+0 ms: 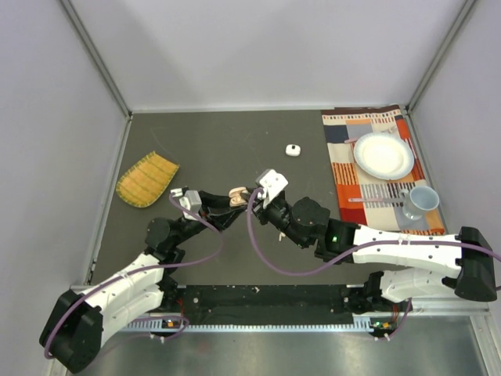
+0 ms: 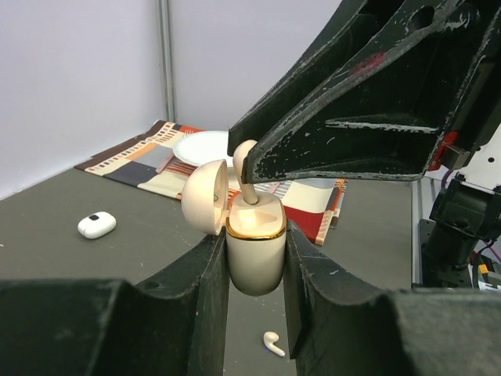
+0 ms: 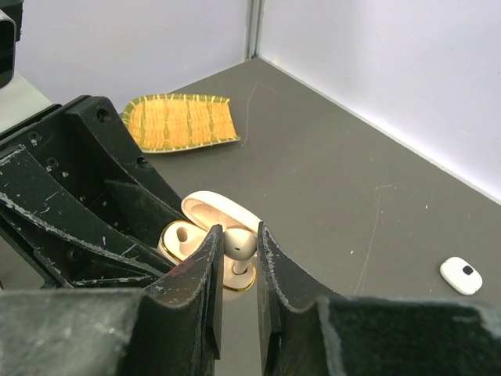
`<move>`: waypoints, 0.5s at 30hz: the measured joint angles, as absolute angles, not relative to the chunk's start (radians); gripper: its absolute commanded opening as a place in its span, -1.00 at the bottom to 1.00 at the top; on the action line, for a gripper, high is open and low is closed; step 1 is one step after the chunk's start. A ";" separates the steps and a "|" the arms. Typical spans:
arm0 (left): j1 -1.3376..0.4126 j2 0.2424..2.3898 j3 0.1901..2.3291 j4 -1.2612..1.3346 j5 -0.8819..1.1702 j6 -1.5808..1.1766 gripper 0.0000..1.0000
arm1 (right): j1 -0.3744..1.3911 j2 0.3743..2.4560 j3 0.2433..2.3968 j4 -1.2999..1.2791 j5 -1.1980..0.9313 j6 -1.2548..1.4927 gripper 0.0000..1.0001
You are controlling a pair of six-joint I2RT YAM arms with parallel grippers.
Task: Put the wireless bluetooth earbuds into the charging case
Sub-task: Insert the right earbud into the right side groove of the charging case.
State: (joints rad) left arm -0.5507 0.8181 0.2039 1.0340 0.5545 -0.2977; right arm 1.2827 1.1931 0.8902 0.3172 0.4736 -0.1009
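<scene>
My left gripper (image 2: 256, 258) is shut on a peach-pink charging case (image 2: 254, 251) with a gold rim and holds it upright above the table, lid (image 2: 205, 197) open. My right gripper (image 3: 236, 251) is shut on a peach-pink earbud (image 3: 239, 243). The earbud's stem points down into one slot of the case (image 3: 184, 239); the other slot looks empty. The earbud also shows in the left wrist view (image 2: 244, 168). A peach-pink earbud (image 2: 272, 342) lies on the table under the case. In the top view the two grippers meet at the case (image 1: 235, 194).
A closed white charging case (image 1: 293, 150) lies on the dark table behind the grippers. A yellow woven tray (image 1: 146, 179) sits at the left. A striped placemat (image 1: 374, 125) at the right carries a white plate (image 1: 383, 154), cutlery and a cup (image 1: 421, 201).
</scene>
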 measured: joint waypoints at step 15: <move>-0.552 0.813 0.202 1.036 0.521 -0.300 -1.00 | 1.283 1.193 0.890 0.295 0.453 -0.139 -1.00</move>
